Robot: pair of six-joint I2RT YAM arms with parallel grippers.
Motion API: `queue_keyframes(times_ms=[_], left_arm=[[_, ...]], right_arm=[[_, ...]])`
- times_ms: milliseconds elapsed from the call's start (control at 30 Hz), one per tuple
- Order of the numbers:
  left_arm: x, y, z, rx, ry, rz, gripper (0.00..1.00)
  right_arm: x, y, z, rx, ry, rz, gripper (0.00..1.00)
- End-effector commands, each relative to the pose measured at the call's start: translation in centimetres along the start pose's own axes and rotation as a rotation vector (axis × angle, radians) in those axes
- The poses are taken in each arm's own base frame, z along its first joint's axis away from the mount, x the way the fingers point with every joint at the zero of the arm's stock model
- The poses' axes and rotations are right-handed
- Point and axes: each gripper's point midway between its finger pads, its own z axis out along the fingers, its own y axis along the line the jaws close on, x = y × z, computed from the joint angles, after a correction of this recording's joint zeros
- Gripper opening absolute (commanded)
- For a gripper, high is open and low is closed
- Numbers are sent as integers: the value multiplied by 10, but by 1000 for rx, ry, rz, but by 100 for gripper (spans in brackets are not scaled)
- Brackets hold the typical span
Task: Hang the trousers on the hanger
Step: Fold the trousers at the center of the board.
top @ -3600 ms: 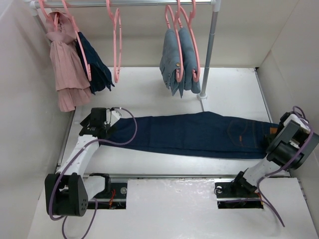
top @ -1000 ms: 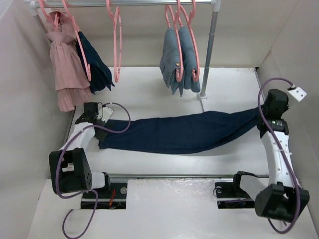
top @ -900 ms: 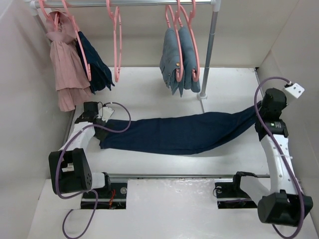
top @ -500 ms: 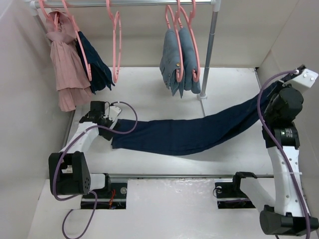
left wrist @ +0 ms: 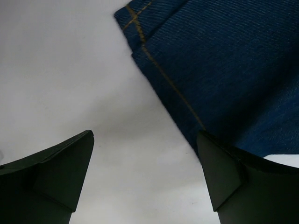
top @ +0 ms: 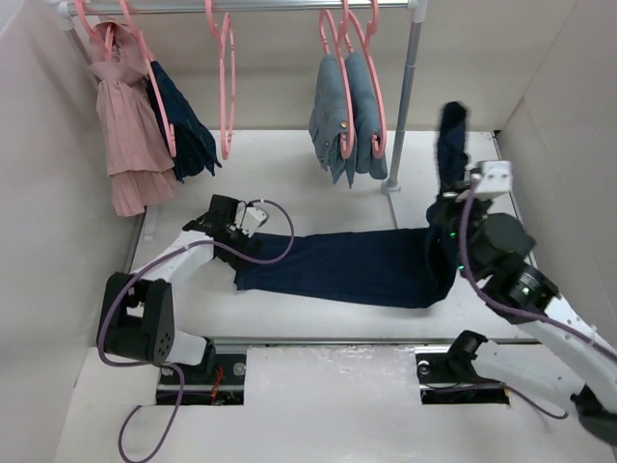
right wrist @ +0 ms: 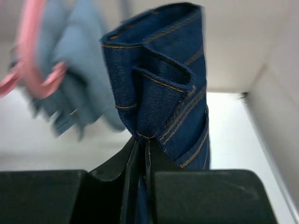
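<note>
Pinching a bunched end of the trousers (top: 347,268) in the right gripper (top: 451,198), fingers clamped together on a thick fold of denim and holding it upright above the table (top: 289,164), close beside the post (top: 403,96). Leaving the rest of the cloth lying across the table toward the left gripper (top: 228,214), fingers standing apart on either side of bare table, with the hem just ahead and to one side and nothing grasped.

Judging the risks from here:

- Risking a slip at the right gripper (right wrist: 140,154), since only a narrow edge of the trousers (right wrist: 163,93) is sitting in the pinch while most of the heavy denim is hanging or dragging below.
- Risking the hem of the trousers (left wrist: 224,70) sliding away from the left gripper (left wrist: 145,177) before the fingers close, leaving that end loose and the cloth twisting.
- Risking a snag on the post or a brush against the pale jeans (top: 345,116) hanging near the raised end.
- Aiming at the empty hanger (top: 226,87), well apart to the left on the rail (top: 251,6), and probably knocking it into a swing or off the rail if the bulky fold is pushed against its thin loop rather than through it.
</note>
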Motion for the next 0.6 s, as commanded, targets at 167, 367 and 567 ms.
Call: queue_keyframes(times_ms=[167,367,567], left_arm=[[-7,-7,24,25,49,-9,90],[2,2,32,-21,115,-4,74],[6,-10,25,30,83,12,38]], right_arm=[[28,95,-36,-47,76,142,0],[54,139,-47,-81,126,260,0],[76,184,-45,-39,150,240,0]])
